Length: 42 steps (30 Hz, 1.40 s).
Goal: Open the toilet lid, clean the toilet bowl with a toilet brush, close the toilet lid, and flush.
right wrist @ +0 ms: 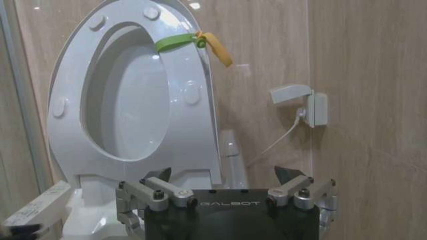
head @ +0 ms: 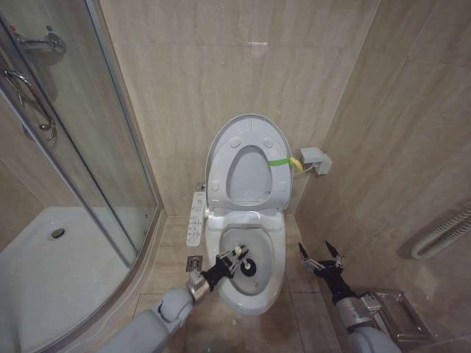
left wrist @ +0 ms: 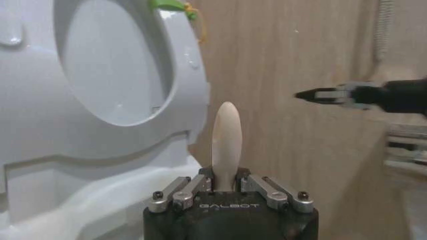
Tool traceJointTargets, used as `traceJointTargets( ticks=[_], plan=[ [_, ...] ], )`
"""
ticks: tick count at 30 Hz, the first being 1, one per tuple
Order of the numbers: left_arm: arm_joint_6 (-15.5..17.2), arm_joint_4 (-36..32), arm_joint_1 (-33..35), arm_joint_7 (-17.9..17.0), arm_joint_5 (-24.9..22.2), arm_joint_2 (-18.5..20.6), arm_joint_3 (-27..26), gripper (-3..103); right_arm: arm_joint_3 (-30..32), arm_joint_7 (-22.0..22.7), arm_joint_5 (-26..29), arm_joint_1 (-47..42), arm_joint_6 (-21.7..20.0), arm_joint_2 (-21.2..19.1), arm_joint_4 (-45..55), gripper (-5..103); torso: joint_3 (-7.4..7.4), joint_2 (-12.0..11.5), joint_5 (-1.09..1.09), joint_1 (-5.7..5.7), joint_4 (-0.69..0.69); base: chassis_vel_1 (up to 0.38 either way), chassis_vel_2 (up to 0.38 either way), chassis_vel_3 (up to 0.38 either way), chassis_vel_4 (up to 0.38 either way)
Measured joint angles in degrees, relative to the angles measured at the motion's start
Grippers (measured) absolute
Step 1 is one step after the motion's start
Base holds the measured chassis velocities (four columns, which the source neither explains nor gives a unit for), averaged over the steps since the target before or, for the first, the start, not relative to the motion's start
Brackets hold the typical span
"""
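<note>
Toilet brush [head: 245,265] clamped in left gripper [head: 234,259], dark head down inside toilet bowl [head: 271,283]; toilet lid [head: 221,143] upright beyond. Right gripper [head: 321,259] spread wide, beside bowl.

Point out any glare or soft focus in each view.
Head view: a pale glare patch on the wall tile above the toilet lid. Left wrist view: the toilet brush handle looks soft close up. Right wrist view: highlights on the lid's glossy rim.
</note>
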Motion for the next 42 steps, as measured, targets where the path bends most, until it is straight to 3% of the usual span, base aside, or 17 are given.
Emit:
traceJointTargets(
  ticks=[5,10,23,29,33,42],
  plan=[
    [0.42,-4.66,2.32,0.03,-0.28,2.95,-1.44,19,0.0,0.0,0.0,0.0,0.0,0.0,0.0,100,0.0,0.0,0.02,0.0,0.01,0.0,0.0,0.0,0.0],
    [-0.08,-2.93,2.36,0.69,-0.48,2.44,-2.39,19,0.0,0.01,0.0,0.0,0.0,0.0,0.0,100,0.0,0.0,0.02,0.0,0.0,0.0,0.0,0.0,0.0],
    [-2.63,12.59,-5.09,3.21,-4.19,-6.74,-1.16,19,0.0,0.0,0.0,0.0,0.0,0.0,0.0,100,0.01,0.0,0.01,0.01,-0.01,0.0,0.0,0.0,0.0],
    [-2.9,8.92,-5.39,2.81,-5.11,-7.21,0.13,19,0.0,0.0,0.0,0.0,0.0,0.0,0.01,100,0.0,0.0,0.02,0.01,-0.01,0.0,0.0,0.0,0.0],
    [-1.22,1.76,-2.25,1.42,-4.52,-4.2,1.55,19,0.0,0.0,0.0,0.0,0.0,0.0,0.01,100,0.0,0.0,0.02,0.0,0.01,0.0,0.0,0.0,0.0],
    [-1.05,2.25,0.53,1.14,-2.42,-2.93,0.99,19,0.0,0.0,0.0,0.0,0.0,0.0,0.01,100,0.0,0.0,0.01,0.0,0.01,0.0,0.0,0.0,0.0]
  ],
)
